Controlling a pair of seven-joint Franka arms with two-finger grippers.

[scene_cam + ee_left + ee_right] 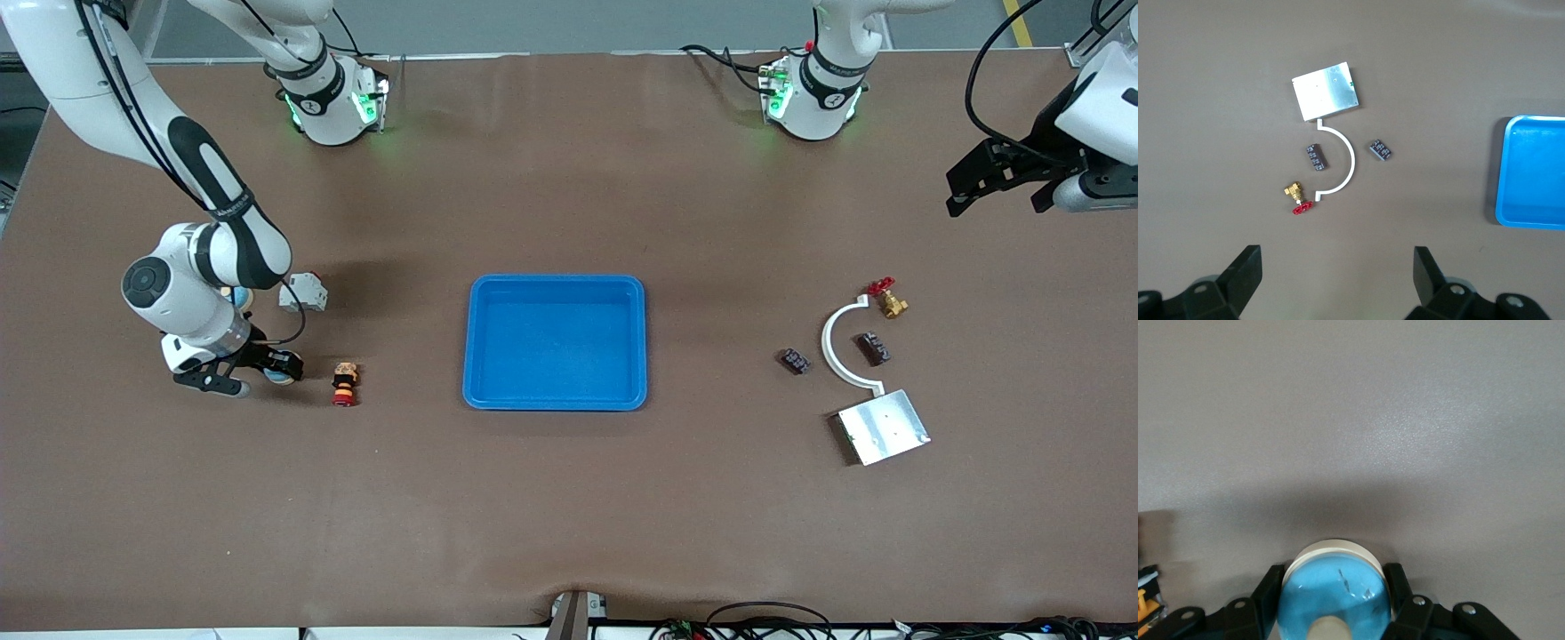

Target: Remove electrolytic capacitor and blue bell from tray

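Note:
A blue dome bell [1335, 593] with a white base sits between the fingers of my right gripper [1335, 577]. In the front view that gripper [253, 372] is low at the table toward the right arm's end, shut on the bell [279, 377]. Two small dark capacitors [794, 361] [873, 348] lie toward the left arm's end; they also show in the left wrist view [1380, 149] [1315, 157]. My left gripper [1000, 197] is open and empty, high over the table's edge at that end. Its fingers [1245, 270] are wide apart. The blue tray [556, 281] is at the table's middle.
A white curved strip [829, 342], a brass valve with a red handle [889, 300] and a metal plate [883, 427] lie by the capacitors. A white-grey block [302, 292] and a red-yellow button part [345, 384] lie beside the right gripper. The tray's edge [1501, 173] shows in the left wrist view.

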